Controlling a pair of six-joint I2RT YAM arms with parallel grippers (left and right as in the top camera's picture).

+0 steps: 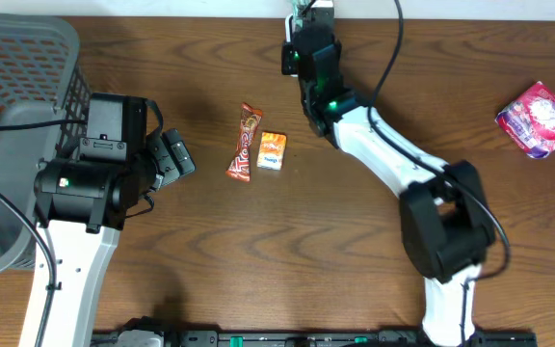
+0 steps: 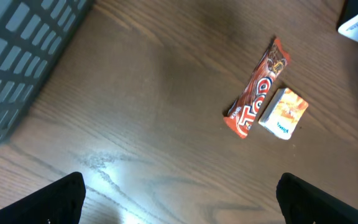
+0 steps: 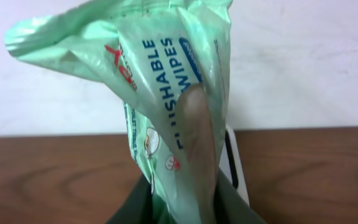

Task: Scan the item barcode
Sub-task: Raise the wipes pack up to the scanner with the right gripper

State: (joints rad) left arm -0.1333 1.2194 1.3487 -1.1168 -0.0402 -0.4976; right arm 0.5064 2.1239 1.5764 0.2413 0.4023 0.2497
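My right gripper (image 3: 185, 208) is shut on a green pack of flushable wipes (image 3: 160, 68), which stands up crumpled between its dark fingers. Right behind the pack, a white device (image 3: 236, 171) lies flat on the table near its far edge. In the overhead view this gripper (image 1: 308, 21) is at the back middle of the table, and only a sliver of the green pack (image 1: 303, 10) shows. My left gripper (image 1: 174, 159) is open with nothing in it, high over bare wood at the left. Its two black fingertips (image 2: 61, 199) frame bare table.
A red-brown Top bar (image 1: 245, 145) and a small orange packet (image 1: 272, 150) lie side by side mid-table, both also in the left wrist view, bar (image 2: 257, 90) and packet (image 2: 283, 113). A pink packet (image 1: 539, 119) lies far right. A grey mesh basket (image 1: 17, 58) fills the left.
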